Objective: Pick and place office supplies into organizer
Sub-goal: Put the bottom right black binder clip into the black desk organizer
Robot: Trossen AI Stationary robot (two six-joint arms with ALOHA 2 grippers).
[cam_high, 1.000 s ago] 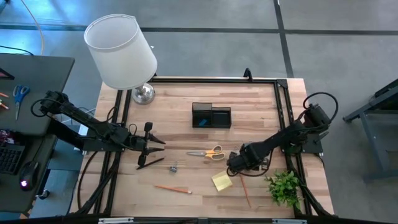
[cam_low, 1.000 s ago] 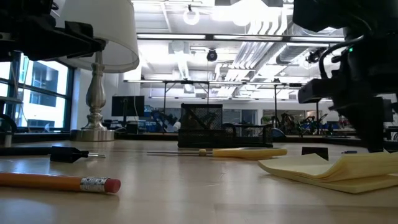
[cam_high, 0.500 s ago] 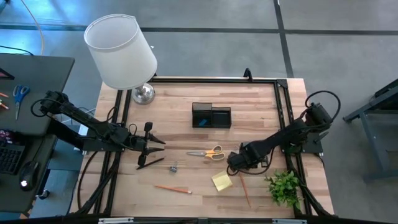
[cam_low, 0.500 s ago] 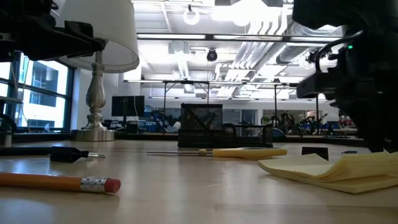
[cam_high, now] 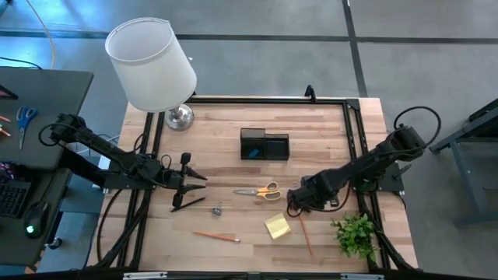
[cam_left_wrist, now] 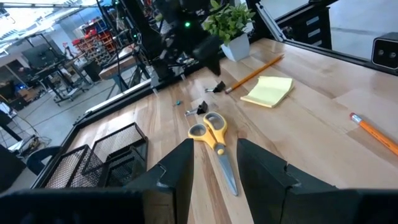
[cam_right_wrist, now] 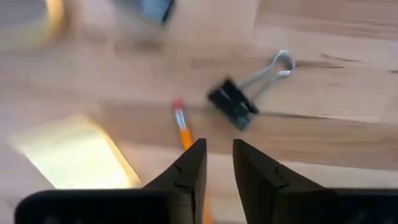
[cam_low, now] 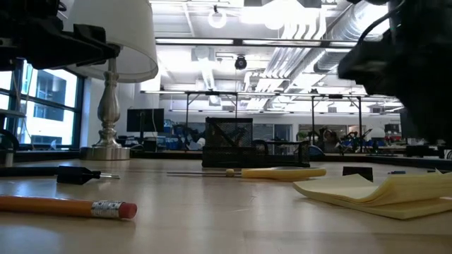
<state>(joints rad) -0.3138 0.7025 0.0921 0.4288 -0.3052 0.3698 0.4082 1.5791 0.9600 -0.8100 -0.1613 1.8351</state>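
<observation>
Right gripper [cam_high: 293, 207] was seen right of centre in the high view, beside the yellow-handled scissors [cam_high: 261, 190]. In the right wrist view its fingers [cam_right_wrist: 186, 171] stood close together with a narrow gap and nothing between them. A black binder clip [cam_right_wrist: 235, 102] with wire handles lay on the wood ahead of them, untouched, next to an orange pencil [cam_right_wrist: 183, 131] with a pink eraser tip and the yellow sticky-note pad [cam_right_wrist: 71, 154].

Left gripper [cam_high: 189, 191] was parked left of centre in the high view, fingers [cam_left_wrist: 175, 174] parted, nothing held.

The organizer [cam_high: 264, 145], a black mesh box with two compartments, was seen upper centre of the table [cam_high: 226, 128]. A second orange pencil [cam_high: 216, 235] lay low and left of the pad.
</observation>
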